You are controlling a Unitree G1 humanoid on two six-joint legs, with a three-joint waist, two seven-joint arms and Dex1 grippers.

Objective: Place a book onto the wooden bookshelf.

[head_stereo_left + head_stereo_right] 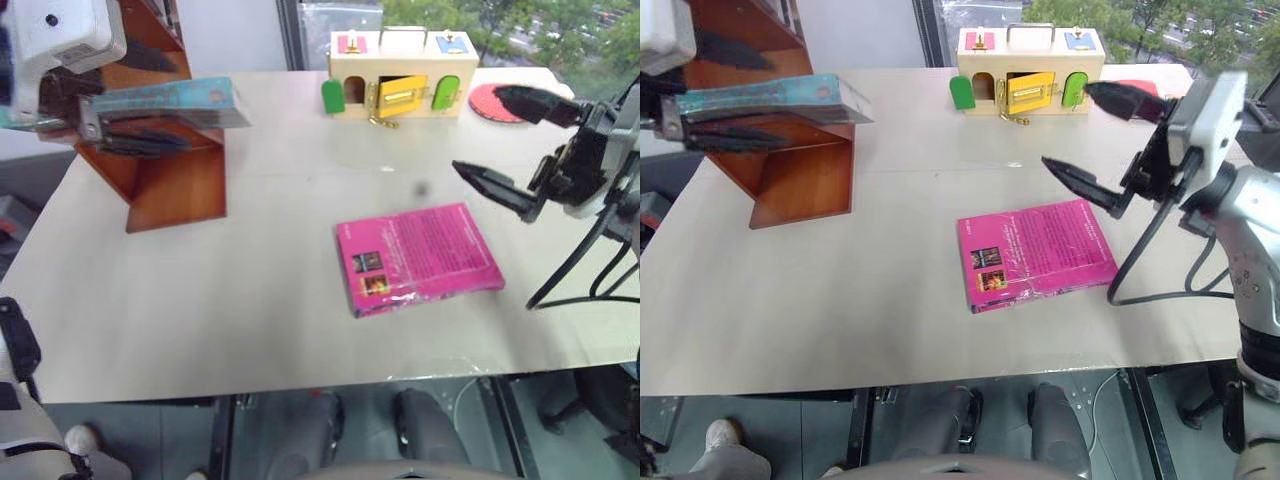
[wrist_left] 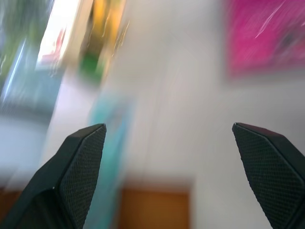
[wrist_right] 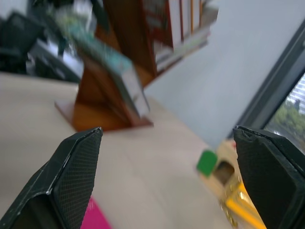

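Thin teal-blue glossy book (image 1: 770, 100) lies flat on the reddish-brown wooden stepped bookshelf (image 1: 805, 185).
Left tool (image 1: 715, 90) wide open straddling it; right tool (image 1: 1100, 140) open, empty. Stiff, slippery: pinch the spine edge.

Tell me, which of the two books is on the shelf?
The teal-blue book, lying on the wooden bookshelf; the magenta-pink book lies flat on the table.

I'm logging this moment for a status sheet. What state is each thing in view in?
Book: lying flat on the wooden bookshelf, one end overhanging.
Left end effector: open, at the book.
Right end effector: open, empty, above the table.
Pink book: closed, flat on the table.
Wooden box: yellow door ajar.
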